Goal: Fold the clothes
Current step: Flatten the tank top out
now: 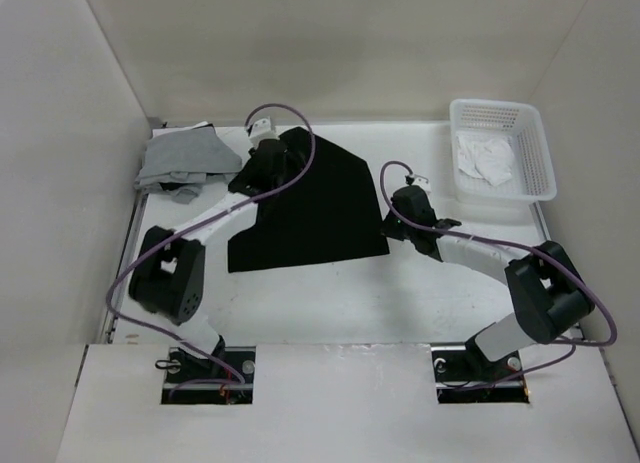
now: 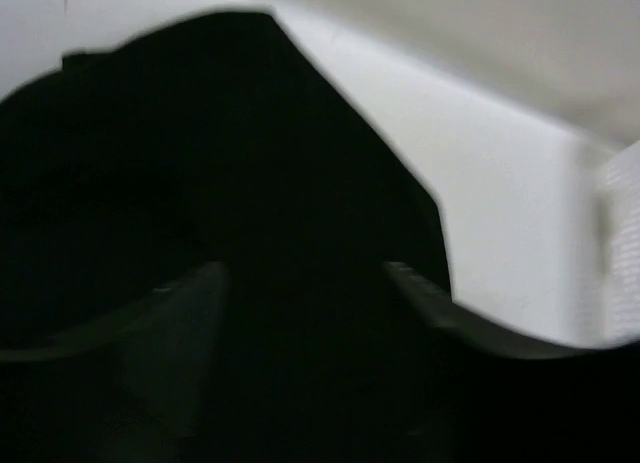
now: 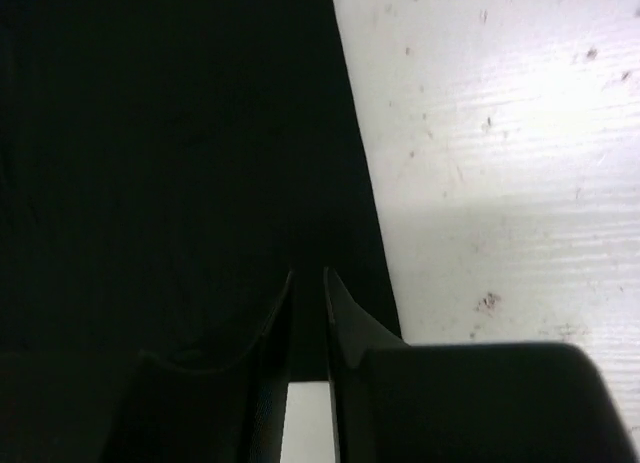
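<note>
The black garment [image 1: 315, 208] of the clothes lies flat in the middle of the table, folded into an angular shape with a peak at the back. My left gripper [image 1: 258, 171] hovers over its back left edge. In the left wrist view that left gripper [image 2: 305, 278] stands wide open, with only black cloth [image 2: 200, 163] under it. My right gripper [image 1: 398, 221] sits at the garment's right edge. Seen from the right wrist, the right gripper [image 3: 308, 283] has its jaws a narrow gap apart, and white table shows through the gap just beside the cloth's edge [image 3: 200, 133].
A pile of grey clothes [image 1: 185, 158] lies at the back left corner. A white basket [image 1: 535, 163] stands at the back right with a white garment [image 1: 485, 158] in it. White walls close in the table on three sides.
</note>
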You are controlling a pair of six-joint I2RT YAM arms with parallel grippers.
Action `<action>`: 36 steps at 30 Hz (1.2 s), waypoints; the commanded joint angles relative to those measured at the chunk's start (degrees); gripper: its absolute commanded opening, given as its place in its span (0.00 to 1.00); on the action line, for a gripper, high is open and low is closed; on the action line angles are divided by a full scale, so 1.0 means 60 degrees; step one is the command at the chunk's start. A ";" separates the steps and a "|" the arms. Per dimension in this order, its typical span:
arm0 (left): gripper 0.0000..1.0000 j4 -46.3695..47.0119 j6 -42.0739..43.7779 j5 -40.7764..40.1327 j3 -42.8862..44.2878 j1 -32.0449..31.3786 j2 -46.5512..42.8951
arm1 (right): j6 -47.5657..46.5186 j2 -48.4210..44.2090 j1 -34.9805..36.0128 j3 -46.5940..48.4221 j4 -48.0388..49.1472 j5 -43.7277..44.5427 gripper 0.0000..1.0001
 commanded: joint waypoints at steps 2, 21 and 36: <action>0.28 0.1198 -0.1575 -0.1132 -0.4218 -0.0047 -0.3112 | 0.0211 -0.1243 0.0568 -0.1012 0.0795 0.0189 0.00; 0.54 -0.4958 -0.4718 -0.0827 -0.8974 0.3205 -0.9067 | 0.0109 -0.2873 0.1507 -0.2274 0.1631 0.0118 0.29; 0.39 -0.2686 -0.4043 0.0009 -0.8960 0.2722 -0.7369 | 0.0182 -0.2492 0.1522 -0.2290 0.1909 0.0015 0.29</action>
